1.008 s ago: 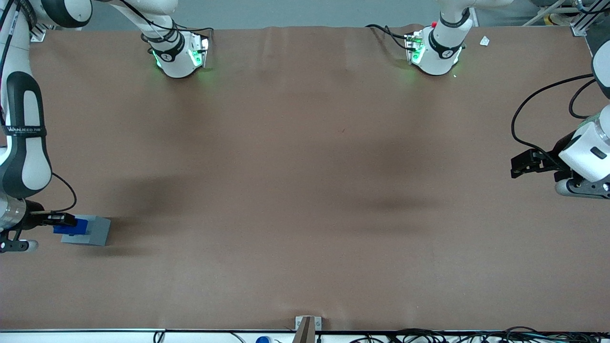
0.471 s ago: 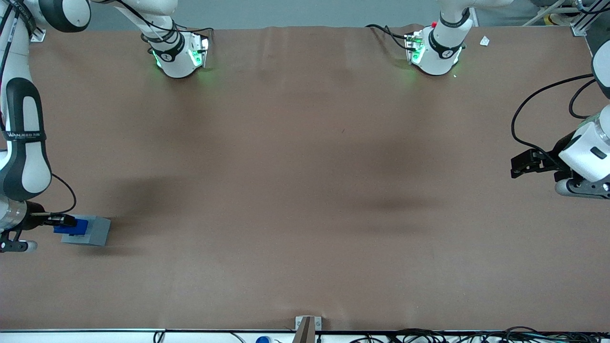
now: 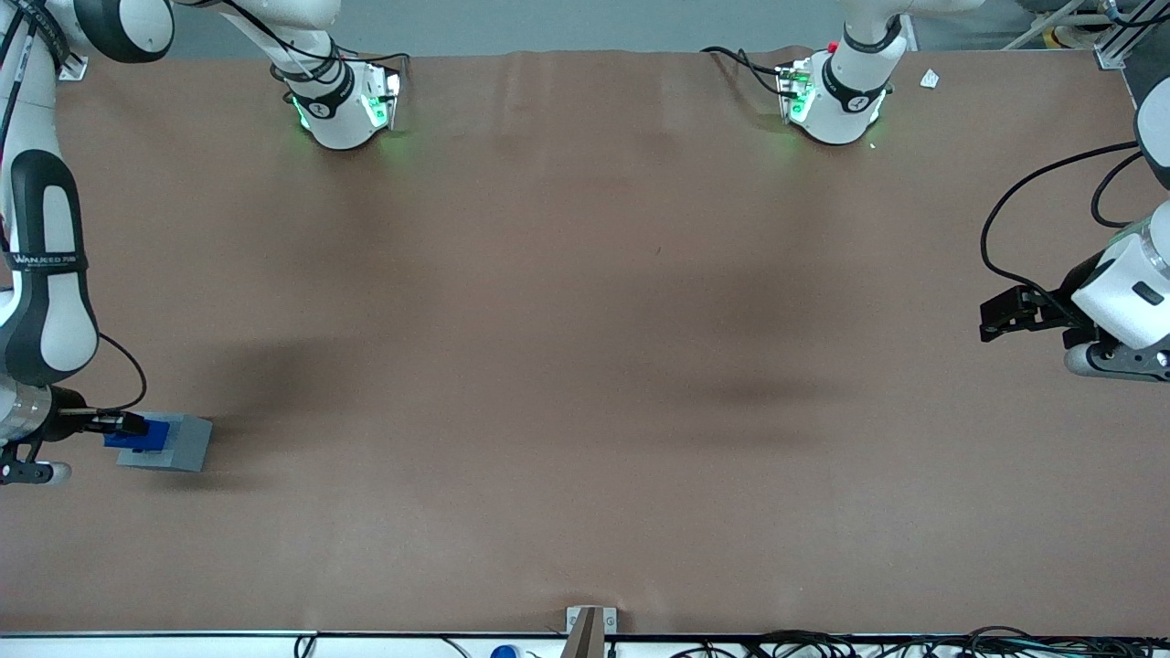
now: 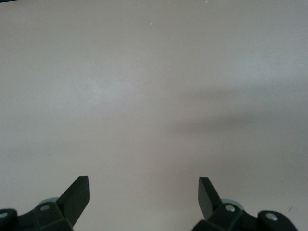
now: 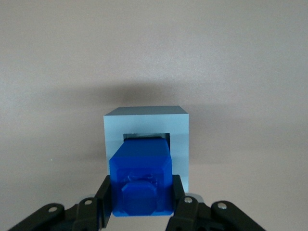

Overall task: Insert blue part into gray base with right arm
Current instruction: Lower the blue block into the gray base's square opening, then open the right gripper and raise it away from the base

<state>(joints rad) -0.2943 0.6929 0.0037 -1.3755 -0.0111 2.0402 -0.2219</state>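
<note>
Right arm (image 3: 41, 274) gripper (image 5: 142, 204) pinching blue part (image 5: 141, 180) over gray base (image 5: 179, 144) recess, looks partly entered, seating depth unclear.

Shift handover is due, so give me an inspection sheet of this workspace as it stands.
Surface: brown matte table cover, faint creases.
Job's things: small bright blue plastic block held over the dark recess of the light gray square base, toward the working arm's end.
Clutter: small white scrap near the table edge farthest from the front camera.
Grippers: right arm's black claw shut on the blue block, above the base.
Cables: thin black cable looping at the right arm's wrist.
Surroundings: two white arm pedestals with green lights.
</note>
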